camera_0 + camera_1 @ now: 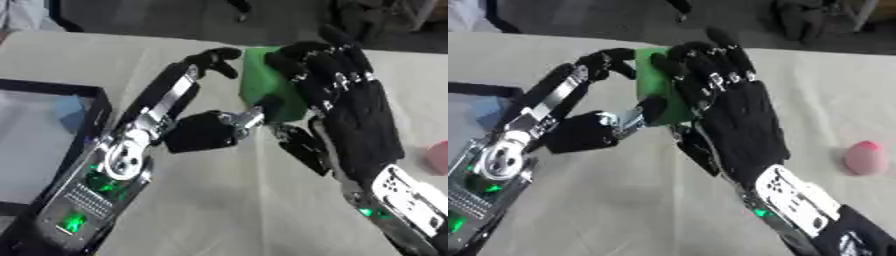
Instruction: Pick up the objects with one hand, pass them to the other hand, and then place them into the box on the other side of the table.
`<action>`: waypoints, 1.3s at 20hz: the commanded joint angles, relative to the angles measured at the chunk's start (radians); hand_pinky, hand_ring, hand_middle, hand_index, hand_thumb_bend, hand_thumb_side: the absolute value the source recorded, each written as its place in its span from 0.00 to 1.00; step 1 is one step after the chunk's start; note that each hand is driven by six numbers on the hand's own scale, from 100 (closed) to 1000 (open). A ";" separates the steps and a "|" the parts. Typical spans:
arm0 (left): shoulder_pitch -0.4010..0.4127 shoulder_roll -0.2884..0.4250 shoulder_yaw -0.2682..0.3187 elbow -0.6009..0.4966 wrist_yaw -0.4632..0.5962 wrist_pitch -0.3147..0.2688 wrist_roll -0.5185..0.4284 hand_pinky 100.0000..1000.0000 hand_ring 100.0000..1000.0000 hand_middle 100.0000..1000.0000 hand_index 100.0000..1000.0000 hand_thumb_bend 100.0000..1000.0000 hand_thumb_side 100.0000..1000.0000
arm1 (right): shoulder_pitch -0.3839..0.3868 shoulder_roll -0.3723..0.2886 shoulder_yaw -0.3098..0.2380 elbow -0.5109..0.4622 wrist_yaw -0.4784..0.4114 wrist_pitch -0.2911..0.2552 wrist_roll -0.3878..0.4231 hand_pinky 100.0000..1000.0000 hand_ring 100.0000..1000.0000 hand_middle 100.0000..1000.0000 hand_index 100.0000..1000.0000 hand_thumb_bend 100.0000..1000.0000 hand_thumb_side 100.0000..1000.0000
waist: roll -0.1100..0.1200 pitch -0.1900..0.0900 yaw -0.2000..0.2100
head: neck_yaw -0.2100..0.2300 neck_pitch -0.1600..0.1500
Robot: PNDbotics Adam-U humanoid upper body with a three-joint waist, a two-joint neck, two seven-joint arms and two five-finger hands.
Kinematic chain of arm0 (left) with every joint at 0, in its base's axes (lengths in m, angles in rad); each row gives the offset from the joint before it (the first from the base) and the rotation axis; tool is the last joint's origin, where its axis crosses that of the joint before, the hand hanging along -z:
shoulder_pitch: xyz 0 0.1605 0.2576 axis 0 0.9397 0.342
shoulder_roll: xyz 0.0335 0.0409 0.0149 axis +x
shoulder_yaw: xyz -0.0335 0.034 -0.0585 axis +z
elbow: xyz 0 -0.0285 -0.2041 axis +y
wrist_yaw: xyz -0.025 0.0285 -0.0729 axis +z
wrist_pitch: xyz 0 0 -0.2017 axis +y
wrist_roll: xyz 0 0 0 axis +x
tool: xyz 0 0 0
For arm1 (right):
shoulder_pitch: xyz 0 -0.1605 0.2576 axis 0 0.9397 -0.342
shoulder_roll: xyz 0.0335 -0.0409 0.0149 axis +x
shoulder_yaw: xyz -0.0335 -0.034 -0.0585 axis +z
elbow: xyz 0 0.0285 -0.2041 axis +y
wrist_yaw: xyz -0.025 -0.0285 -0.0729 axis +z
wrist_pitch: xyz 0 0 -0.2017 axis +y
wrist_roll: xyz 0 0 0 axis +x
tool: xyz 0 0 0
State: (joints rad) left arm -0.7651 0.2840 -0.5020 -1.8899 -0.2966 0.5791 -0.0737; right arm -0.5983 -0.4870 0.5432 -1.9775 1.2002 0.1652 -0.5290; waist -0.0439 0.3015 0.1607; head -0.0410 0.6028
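At upper centre of the frame, above the worktop (623,200), only the right robot hand clasps the green block (262,82); the left robot hand (188,100) should pinch it fully before the right robot hand (728,105) uncurls.

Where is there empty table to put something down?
Bare cloth lies near the front, between the two arms, and at the far right beyond the pink thing. It is crowded mid-table, where left robot hand and right robot hand meet on the green block.
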 commanded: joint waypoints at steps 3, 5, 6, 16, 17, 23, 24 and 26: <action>-0.017 -0.008 -0.007 0.031 -0.024 -0.001 -0.036 1.00 1.00 0.69 0.90 0.42 0.56 | -0.014 -0.005 0.001 -0.023 -0.019 -0.026 -0.038 0.84 0.64 0.46 0.47 0.01 0.00 | 0.002 -0.014 -0.001 | 0.005 -0.014; -0.021 -0.014 -0.008 0.038 -0.021 -0.008 -0.043 1.00 1.00 0.68 0.89 0.42 0.55 | -0.012 -0.003 0.004 -0.023 -0.029 -0.039 -0.036 0.84 0.64 0.46 0.47 0.00 0.00 | 0.001 -0.014 0.000 | 0.004 -0.012; -0.021 -0.015 -0.008 0.041 -0.019 -0.011 -0.045 1.00 1.00 0.68 0.89 0.42 0.55 | -0.012 -0.002 0.003 -0.023 -0.033 -0.043 -0.034 0.84 0.64 0.46 0.47 0.00 0.00 | 0.001 -0.014 0.001 | 0.004 -0.012; -0.033 -0.051 0.002 0.041 0.007 -0.040 -0.027 1.00 1.00 0.57 0.79 0.09 0.46 | 0.002 0.013 0.022 -0.023 -0.067 -0.069 -0.008 0.83 0.63 0.47 0.48 0.00 0.00 | -0.005 -0.012 0.004 | 0.007 -0.011; -0.034 -0.065 0.005 0.047 0.019 -0.050 -0.015 0.99 1.00 0.55 0.78 0.03 0.46 | 0.005 0.015 0.026 -0.023 -0.079 -0.073 0.005 0.83 0.63 0.47 0.48 0.00 0.00 | -0.005 -0.012 0.005 | 0.005 -0.010; -0.040 -0.096 0.012 0.098 0.114 -0.090 0.080 0.90 1.00 0.44 0.66 0.00 0.53 | 0.005 0.019 0.016 -0.023 -0.140 -0.090 0.041 0.82 0.64 0.48 0.50 0.00 0.00 | -0.007 -0.012 0.006 | 0.002 -0.006; -0.041 -0.099 0.012 0.105 0.131 -0.095 0.097 0.89 1.00 0.43 0.65 0.00 0.51 | 0.006 0.019 0.015 -0.023 -0.144 -0.091 0.042 0.82 0.64 0.49 0.50 0.00 0.00 | -0.007 -0.012 0.006 | 0.002 -0.006; -0.043 -0.106 0.010 0.117 0.164 -0.105 0.130 0.87 1.00 0.39 0.60 0.00 0.48 | 0.006 0.021 0.014 -0.023 -0.151 -0.092 0.043 0.82 0.65 0.51 0.52 0.05 0.00 | -0.007 -0.012 0.006 | 0.002 -0.005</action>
State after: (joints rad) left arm -0.7797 0.1867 -0.5135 -1.7806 -0.1532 0.4745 0.0251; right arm -0.5857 -0.4745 0.5305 -1.9722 1.0544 0.0885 -0.4911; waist -0.0527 0.3042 0.1669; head -0.0377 0.6034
